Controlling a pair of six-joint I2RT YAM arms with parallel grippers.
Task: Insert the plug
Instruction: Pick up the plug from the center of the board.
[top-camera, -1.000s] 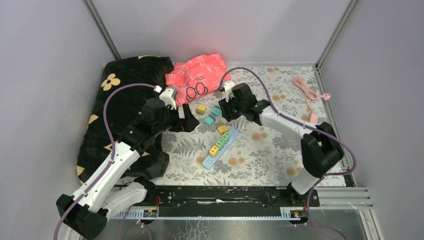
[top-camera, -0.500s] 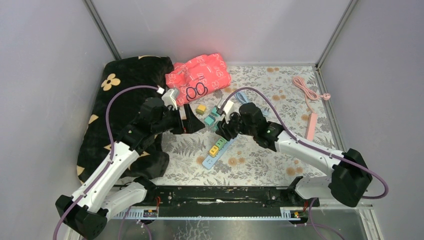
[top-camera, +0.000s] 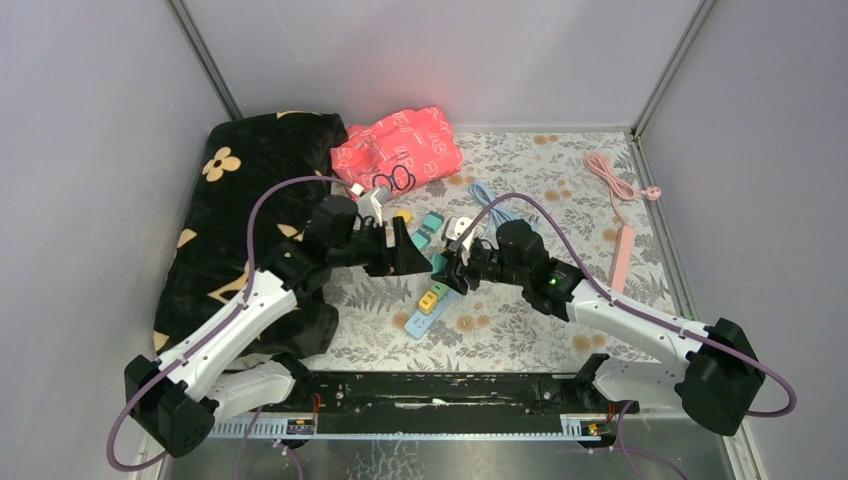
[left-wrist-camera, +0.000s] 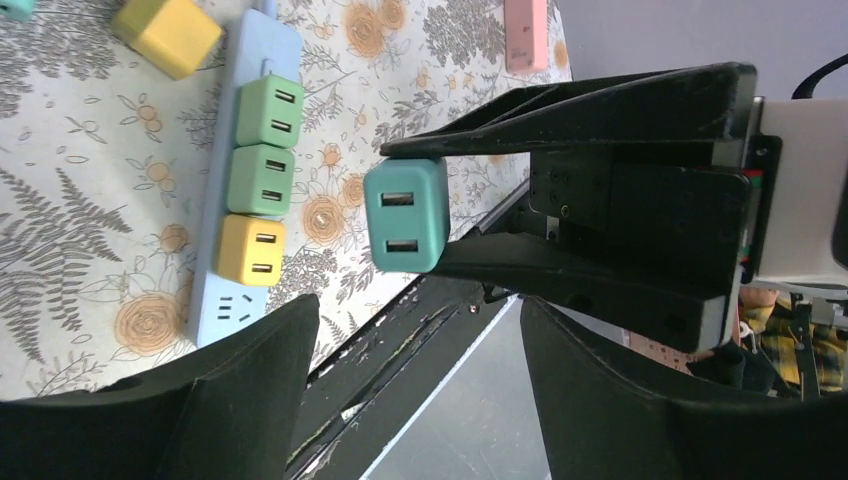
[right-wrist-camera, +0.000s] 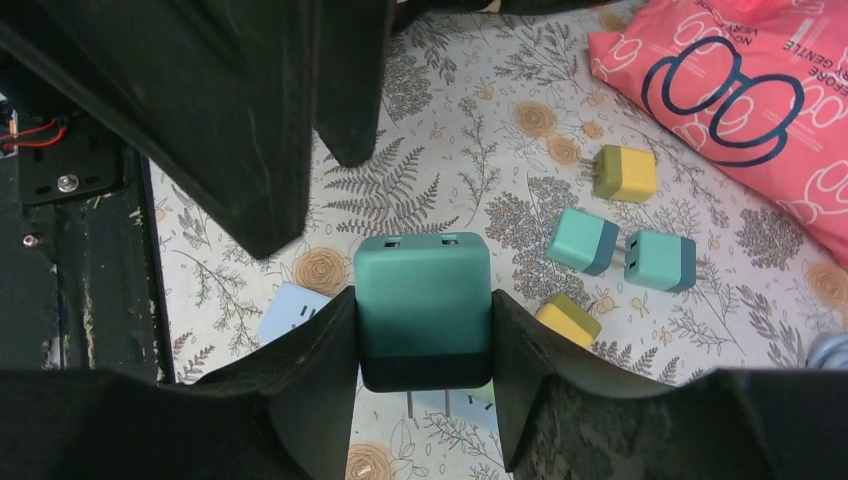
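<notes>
My right gripper (right-wrist-camera: 422, 312) is shut on a teal plug (right-wrist-camera: 422, 290), prongs pointing down, high above the light-blue power strip (right-wrist-camera: 288, 312). In the top view the right gripper (top-camera: 445, 272) hovers over the strip (top-camera: 418, 318) near the table's middle. The strip (left-wrist-camera: 215, 310) holds two green plugs (left-wrist-camera: 262, 145) and a yellow one (left-wrist-camera: 250, 250); free sockets show at its near end. My left gripper (left-wrist-camera: 420, 390) is open and empty, facing the held teal plug (left-wrist-camera: 405, 215) from the left (top-camera: 402, 256).
Loose plugs lie behind the strip: two teal (right-wrist-camera: 620, 250) and two yellow (right-wrist-camera: 622, 172). A pink bag (top-camera: 400, 145) and a black flowered cushion (top-camera: 240, 200) lie at the back left. A pink power strip (top-camera: 622, 250) with its cable lies at the right.
My right arm has swung from the back toward the front with the teal plug and now hangs over the power strip. My left gripper has moved right, close to it.
</notes>
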